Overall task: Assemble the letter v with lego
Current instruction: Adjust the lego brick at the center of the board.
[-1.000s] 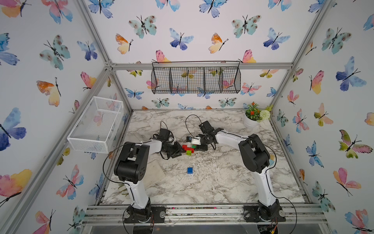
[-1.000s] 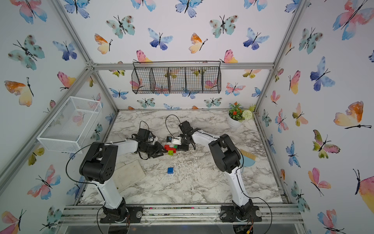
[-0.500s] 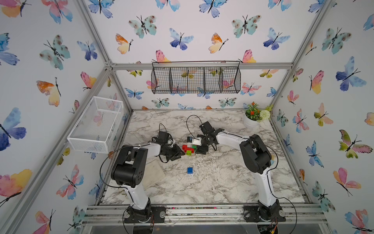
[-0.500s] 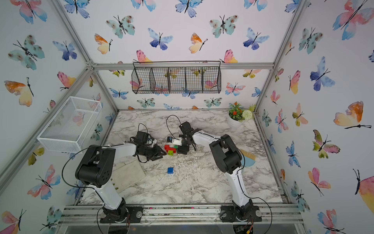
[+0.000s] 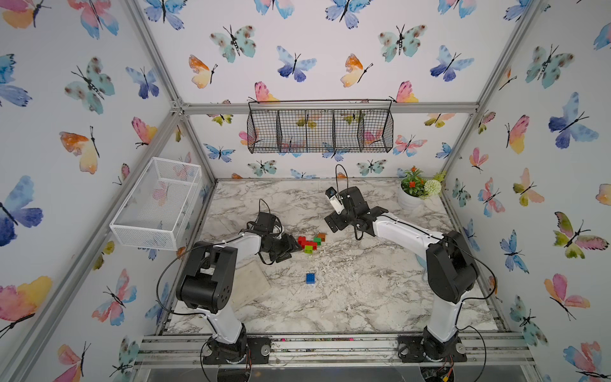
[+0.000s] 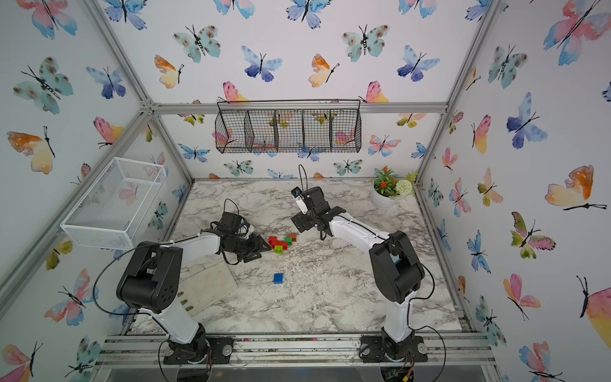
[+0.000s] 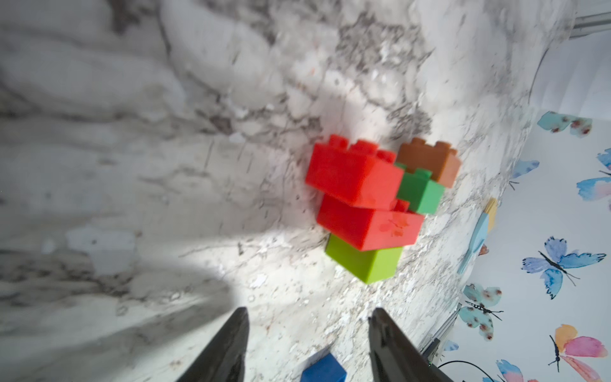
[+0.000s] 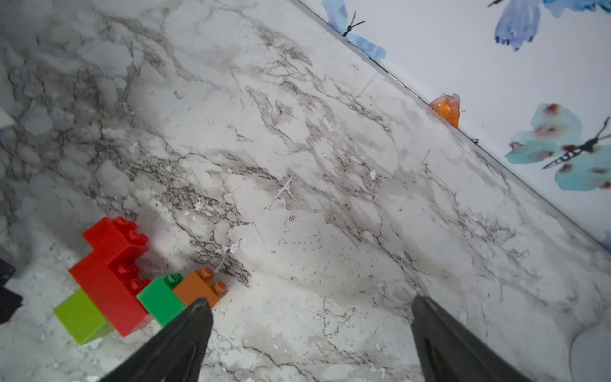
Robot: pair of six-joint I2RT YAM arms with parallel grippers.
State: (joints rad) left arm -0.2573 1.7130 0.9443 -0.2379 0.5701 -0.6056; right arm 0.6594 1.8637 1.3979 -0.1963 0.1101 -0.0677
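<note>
A joined lego cluster lies on the marble table. It has two red bricks, a lime green brick, a dark green brick and an orange brick. A blue brick lies alone nearer the front. My left gripper is open just left of the cluster, nothing between its fingers. My right gripper is wide open, raised behind and right of the cluster, one fingertip overlapping the orange brick in the right wrist view.
A potted plant stands at the back right corner. A white wire basket hangs on the left wall and a black wire basket on the back wall. A pale flat board lies by the left arm's base.
Both grippers have opened and drawn back from the cluster. The right one rose toward the back right; the left one slid slightly left. The cluster now lies free on the table.
</note>
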